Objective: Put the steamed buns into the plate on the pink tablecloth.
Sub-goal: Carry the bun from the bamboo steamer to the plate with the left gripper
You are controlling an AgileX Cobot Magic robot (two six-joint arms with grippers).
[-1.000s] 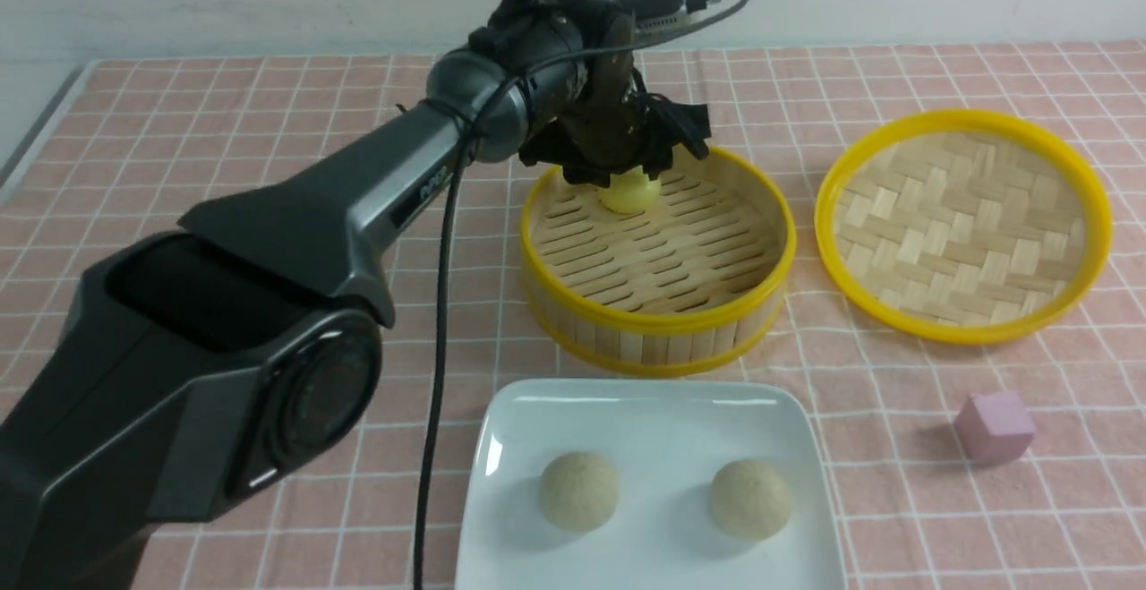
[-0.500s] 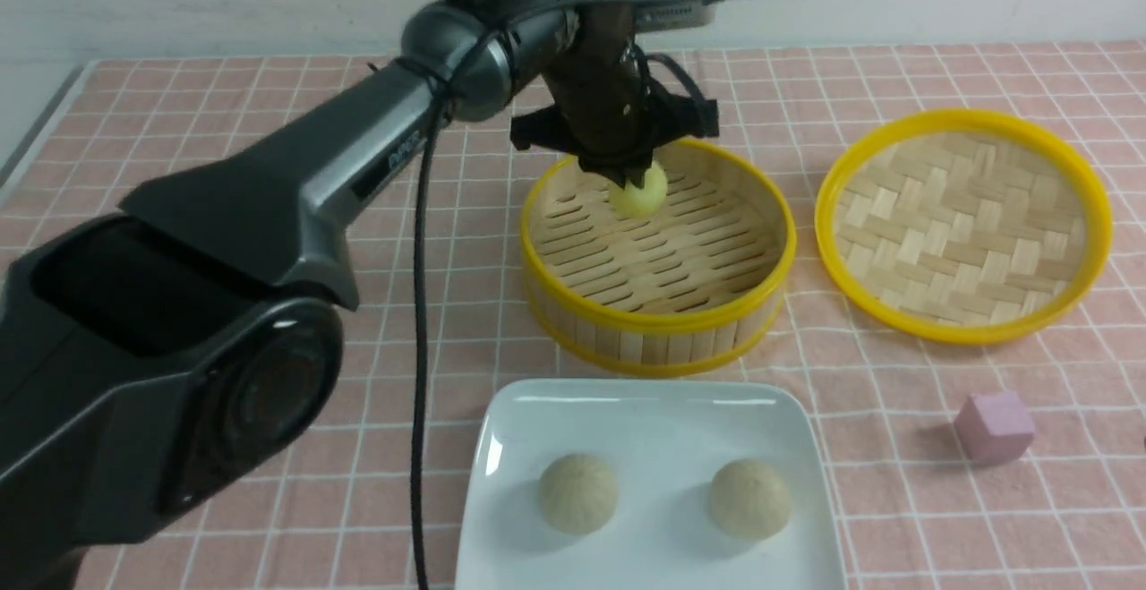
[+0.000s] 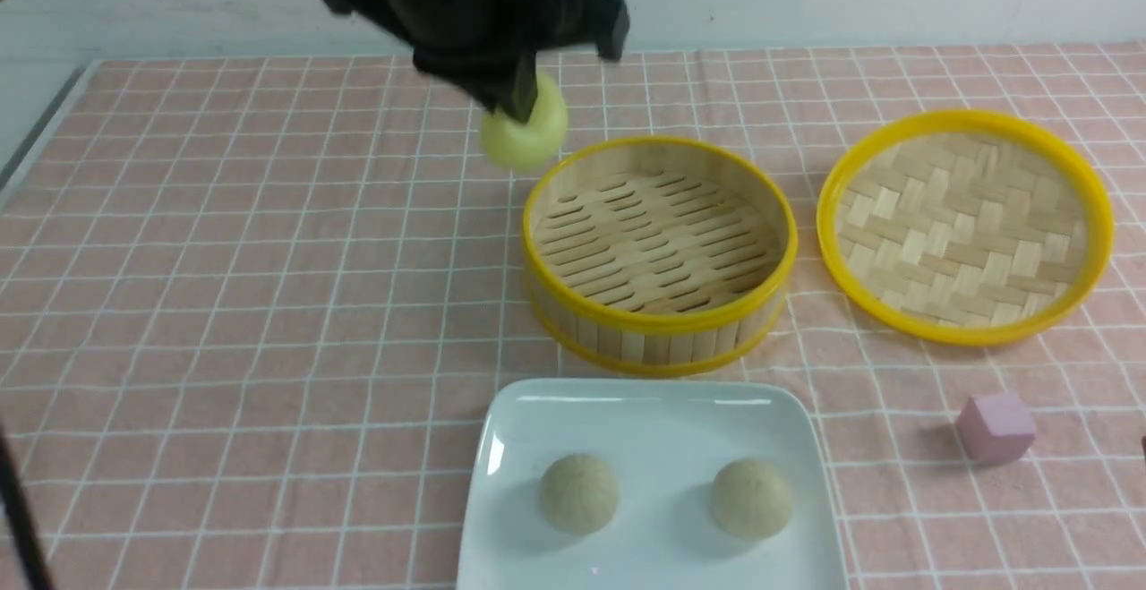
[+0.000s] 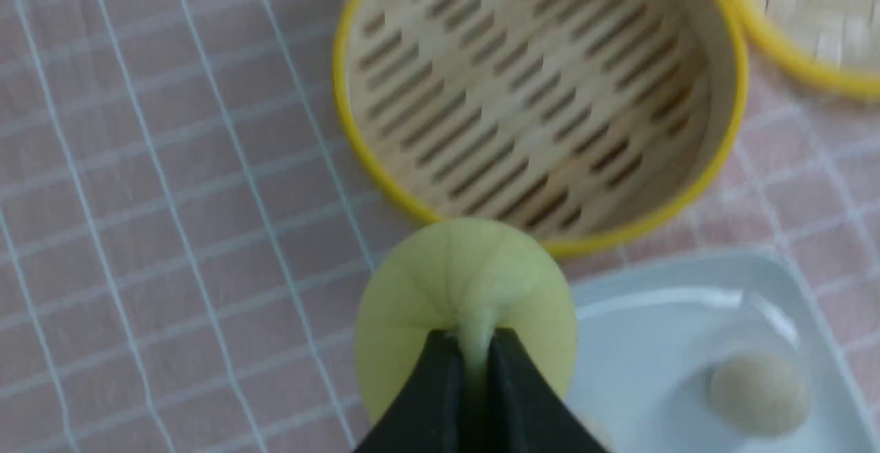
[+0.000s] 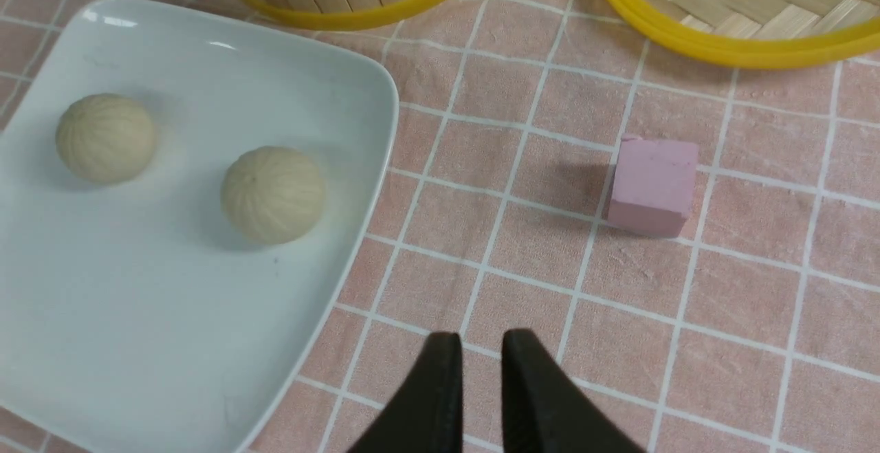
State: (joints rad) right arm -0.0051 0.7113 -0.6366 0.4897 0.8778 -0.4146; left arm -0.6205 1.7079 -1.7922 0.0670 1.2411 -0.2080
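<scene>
Two beige buns [image 3: 578,493] are set on plate [image 3: 645,424], lower centre. Yellow bun [image 3: 524,135] is pinched by left gripper [image 3: 519,108], upper centre; transfer step, carry to plate is needed. Right gripper [image 5: 474,344] is parted, empty.

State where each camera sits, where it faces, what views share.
Front view: between the arms, facing forward over the tablecloth; shows the left end effector holding the yellow bun.
Left wrist view: on the left arm, looking down past its end effector at steamer basket and plate.
Right wrist view: on the right arm, looking down past the empty right end effector at the pink cube.
Shared: all show the plate; front and right wrist show both beige buns.
</scene>
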